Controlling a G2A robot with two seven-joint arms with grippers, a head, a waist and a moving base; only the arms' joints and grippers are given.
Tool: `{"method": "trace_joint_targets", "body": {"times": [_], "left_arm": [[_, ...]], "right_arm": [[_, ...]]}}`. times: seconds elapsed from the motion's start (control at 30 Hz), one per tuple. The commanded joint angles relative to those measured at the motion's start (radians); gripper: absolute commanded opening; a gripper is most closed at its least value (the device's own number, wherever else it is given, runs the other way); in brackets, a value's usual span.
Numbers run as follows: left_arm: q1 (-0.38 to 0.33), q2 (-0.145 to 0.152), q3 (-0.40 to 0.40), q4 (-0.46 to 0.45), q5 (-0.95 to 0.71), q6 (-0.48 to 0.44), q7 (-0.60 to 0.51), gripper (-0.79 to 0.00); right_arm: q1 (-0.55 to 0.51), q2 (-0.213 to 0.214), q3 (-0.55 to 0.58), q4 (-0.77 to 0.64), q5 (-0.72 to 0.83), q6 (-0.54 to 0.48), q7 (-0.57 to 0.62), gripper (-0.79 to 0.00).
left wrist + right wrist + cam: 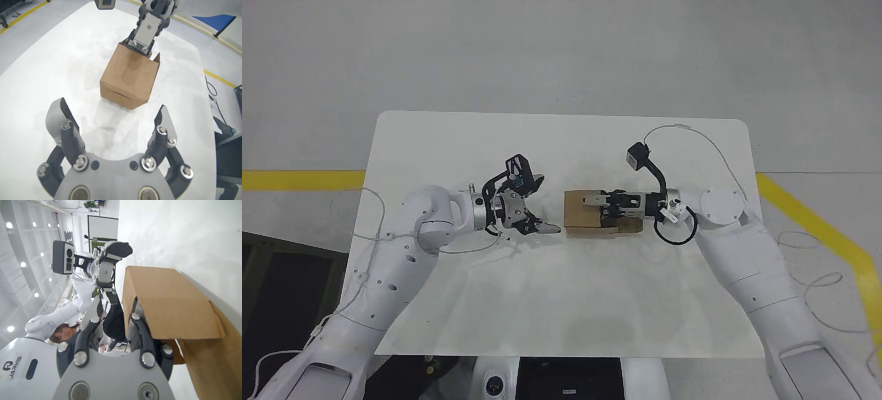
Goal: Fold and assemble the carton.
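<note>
Carton [128, 79]: plain brown cardboard, erected into a box, held in the air by the right gripper above the middle of the white desk [542, 300]. One end closed, with a narrow slot; opposite end open, flaps loose.

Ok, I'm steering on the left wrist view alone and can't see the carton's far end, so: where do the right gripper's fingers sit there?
Observer: In the right wrist view, one finger of the right gripper reaches inside the open end of the carton, under its top wall. The other finger is outside, above that wall.
Operator: Is any flap still unfolded on that end?
Observer: Yes. One broad flap sticks out past the opening on the side nearer the table, not yet folded in.
</note>
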Motion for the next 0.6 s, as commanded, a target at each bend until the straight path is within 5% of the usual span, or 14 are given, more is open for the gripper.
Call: {"method": "trace_joint_targets", "body": {"times": [0.0,0.23,0.57], "left_arm": [[0.008,0.004,-0.018,-0.011,-0.013,0.003,0.002,0.0],[0.041,0.02,-0.078,-0.043,-0.057,-0.001,-0.002,0.0],[0.082,0.038,-0.13,-0.071,-0.1,-0.007,-0.027,0.0]], "right_arm": [[0.022,-0.01,-0.025,0.004,0.019,-0.013,0.007,-0.499],[0.102,-0.055,-0.111,0.078,0.11,-0.055,0.038,-0.496],[0.192,-0.081,-0.195,0.223,-0.081,0.04,-0.029,-0.425]]}}
